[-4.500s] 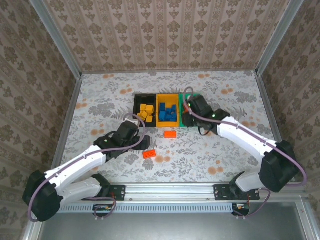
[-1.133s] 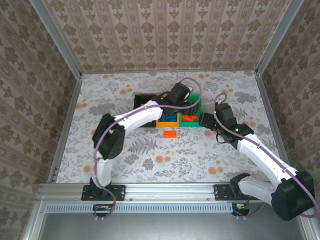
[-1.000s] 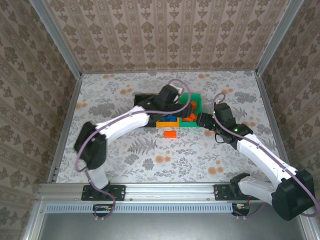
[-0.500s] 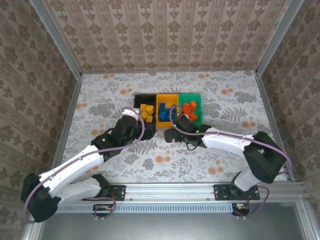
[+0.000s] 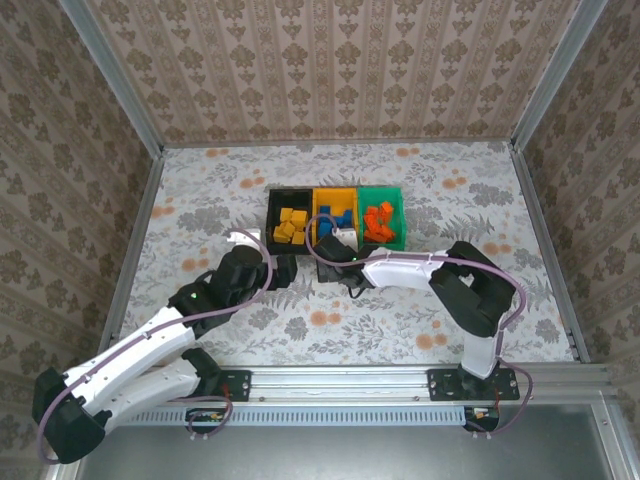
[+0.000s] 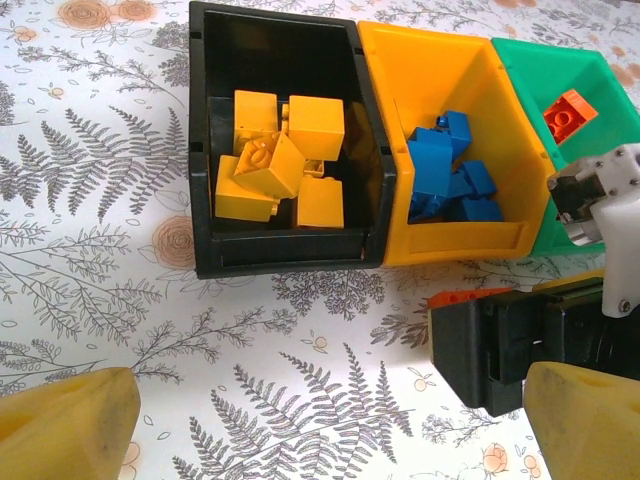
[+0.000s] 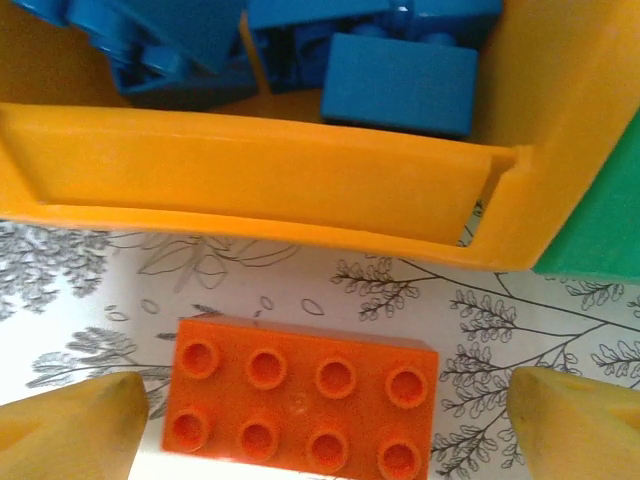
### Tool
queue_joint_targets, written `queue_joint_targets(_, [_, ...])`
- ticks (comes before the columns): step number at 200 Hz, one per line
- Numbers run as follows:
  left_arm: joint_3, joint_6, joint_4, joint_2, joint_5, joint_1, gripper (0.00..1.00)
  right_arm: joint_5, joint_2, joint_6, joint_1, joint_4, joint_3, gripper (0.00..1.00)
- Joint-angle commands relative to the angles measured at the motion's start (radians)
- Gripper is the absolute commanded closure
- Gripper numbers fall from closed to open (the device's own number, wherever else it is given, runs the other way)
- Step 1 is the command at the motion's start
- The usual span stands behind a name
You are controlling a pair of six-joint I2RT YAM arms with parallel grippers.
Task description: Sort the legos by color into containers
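One orange-red lego, a flat eight-stud brick, lies on the table just in front of the yellow-orange container. My right gripper is open and straddles it, the left fingertip close to the brick's end. In the top view the right gripper covers that brick. The black container holds yellow legos, the yellow-orange one blue legos, and the green one orange-red legos. My left gripper hovers open and empty in front of the black container.
The two grippers sit close together in front of the containers; the right gripper's black body stands just right of the left gripper's fingers. A metal rail runs along the near edge, and walls enclose the flowered table.
The left arm has pulled back from over the containers to the table in front of the black one. The right gripper has swung left over the loose orange-red brick, its elbow folding in.
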Motion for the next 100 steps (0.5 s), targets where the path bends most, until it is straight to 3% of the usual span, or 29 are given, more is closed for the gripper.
queue_joint_targets(1, [-0.013, -0.014, -0.025, -0.025, -0.031, 0.004, 0.00, 0.040, 0.028, 0.007, 0.001, -0.059, 0.038, 0.12])
queue_joint_targets(52, [-0.012, -0.009, -0.026, -0.027, -0.036, 0.007, 0.00, -0.029, 0.033, -0.001, -0.020, -0.032, 0.022, 0.28])
queue_joint_targets(100, [-0.002, -0.006, -0.027, -0.010, -0.025, 0.010, 0.00, -0.079, -0.057, -0.042, -0.021, 0.014, -0.038, 0.44])
